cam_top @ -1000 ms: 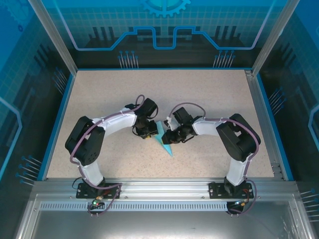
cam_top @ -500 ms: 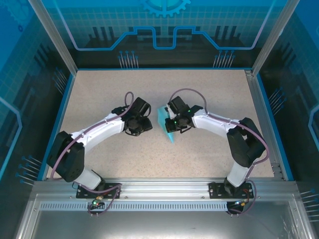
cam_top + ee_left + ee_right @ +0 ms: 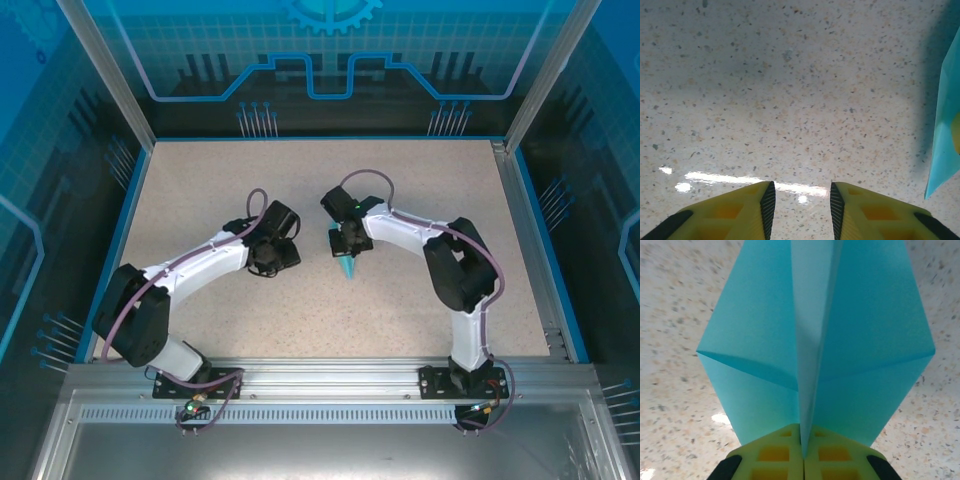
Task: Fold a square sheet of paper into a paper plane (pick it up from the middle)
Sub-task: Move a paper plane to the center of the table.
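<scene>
Right wrist view: the paper plane [image 3: 755,340] is pinched at its centre crease by the right pincer [image 3: 803,460] over the surface [image 3: 670,300], the left pincer [image 3: 801,200] is spread empty nearby, and the plane could be dropped if the thin crease slips.

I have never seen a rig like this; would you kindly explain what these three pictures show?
Two robot arms are bolted at the near edge of a speckled table. The overhead picture looks down on both: the left arm and the right arm. The other two pictures come from cameras on each wrist, looking past yellow jaws. The right jaws are shut on a folded light-blue paper plane. The left jaws stand open, holding nothing, above the table.
</scene>
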`<state>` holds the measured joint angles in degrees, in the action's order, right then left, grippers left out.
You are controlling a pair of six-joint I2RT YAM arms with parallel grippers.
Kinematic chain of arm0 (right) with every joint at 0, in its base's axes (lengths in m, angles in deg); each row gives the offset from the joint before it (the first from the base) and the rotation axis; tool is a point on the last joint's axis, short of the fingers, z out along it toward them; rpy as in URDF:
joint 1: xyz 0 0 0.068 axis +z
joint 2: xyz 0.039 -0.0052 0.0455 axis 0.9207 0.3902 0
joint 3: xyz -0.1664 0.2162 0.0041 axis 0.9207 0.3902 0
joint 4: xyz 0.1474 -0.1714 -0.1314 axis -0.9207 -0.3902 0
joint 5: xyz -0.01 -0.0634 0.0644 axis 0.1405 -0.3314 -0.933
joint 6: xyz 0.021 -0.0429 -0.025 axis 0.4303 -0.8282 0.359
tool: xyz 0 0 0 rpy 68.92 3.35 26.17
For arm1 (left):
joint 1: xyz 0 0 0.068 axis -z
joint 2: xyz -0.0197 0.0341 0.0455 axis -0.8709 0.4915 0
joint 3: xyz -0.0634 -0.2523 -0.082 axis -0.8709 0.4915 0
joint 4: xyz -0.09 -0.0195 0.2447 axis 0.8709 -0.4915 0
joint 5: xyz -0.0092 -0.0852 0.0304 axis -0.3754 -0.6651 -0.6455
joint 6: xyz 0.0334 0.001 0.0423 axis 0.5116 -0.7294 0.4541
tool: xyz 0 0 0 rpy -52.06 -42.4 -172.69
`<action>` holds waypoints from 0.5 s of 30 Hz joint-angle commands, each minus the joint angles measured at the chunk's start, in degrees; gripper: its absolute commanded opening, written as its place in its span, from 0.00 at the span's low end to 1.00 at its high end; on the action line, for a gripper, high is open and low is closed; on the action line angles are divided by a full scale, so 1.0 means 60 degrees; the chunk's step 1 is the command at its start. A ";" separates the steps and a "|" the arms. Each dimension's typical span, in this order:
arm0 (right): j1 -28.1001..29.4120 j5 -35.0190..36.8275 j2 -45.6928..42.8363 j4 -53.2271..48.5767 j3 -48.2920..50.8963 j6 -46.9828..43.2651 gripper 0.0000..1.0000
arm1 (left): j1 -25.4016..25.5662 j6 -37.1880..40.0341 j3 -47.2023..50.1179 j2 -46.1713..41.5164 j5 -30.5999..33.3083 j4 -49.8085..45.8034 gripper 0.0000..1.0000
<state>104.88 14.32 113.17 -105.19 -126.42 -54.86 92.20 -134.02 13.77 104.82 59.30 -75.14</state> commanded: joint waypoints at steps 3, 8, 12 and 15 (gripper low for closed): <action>0.0077 0.0141 0.0438 -0.0592 -0.0427 0.0446 0.09 | -0.0232 -0.0123 0.0265 -0.0347 0.0110 0.0127 0.39; 0.0079 0.0056 0.0766 -0.0571 -0.0457 0.0507 0.13 | -0.0350 -0.0130 0.0360 -0.0355 0.0004 0.0216 0.39; 0.0078 0.0117 0.1003 -0.0663 -0.0497 0.0579 0.14 | -0.0384 -0.0123 0.0388 -0.0321 -0.0033 0.0232 0.40; 0.0094 0.0127 0.1098 -0.0682 -0.0462 0.0638 0.16 | -0.0408 -0.0110 0.0403 -0.0302 -0.0069 0.0260 0.40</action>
<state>104.88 14.34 117.61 -107.02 -128.38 -52.22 90.27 -134.02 15.11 104.12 59.28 -73.90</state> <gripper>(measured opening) 0.160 0.399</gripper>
